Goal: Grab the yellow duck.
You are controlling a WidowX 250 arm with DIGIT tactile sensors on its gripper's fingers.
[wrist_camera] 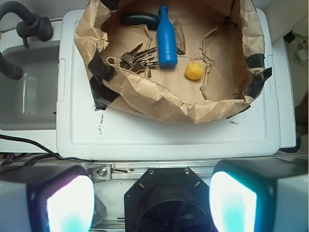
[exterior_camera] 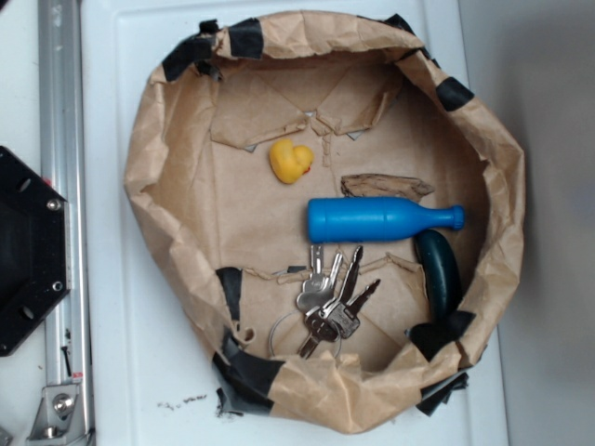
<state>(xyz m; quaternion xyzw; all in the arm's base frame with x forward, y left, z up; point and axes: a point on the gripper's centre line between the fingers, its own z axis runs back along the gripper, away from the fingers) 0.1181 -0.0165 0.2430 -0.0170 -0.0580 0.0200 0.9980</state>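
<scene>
Near the top of the frame, a brown paper bowl (wrist_camera: 145, 94) holds the yellow duck (wrist_camera: 194, 70), a blue bottle (wrist_camera: 167, 37) and some keys (wrist_camera: 136, 60). The gripper (wrist_camera: 151, 207) fingers sit wide apart at the bottom.

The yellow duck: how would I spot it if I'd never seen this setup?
Look inside the brown paper nest on the white surface. The yellow duck sits apart, beside the blue bottle and away from the keys. It is the only small, rounded yellow thing there.
</scene>
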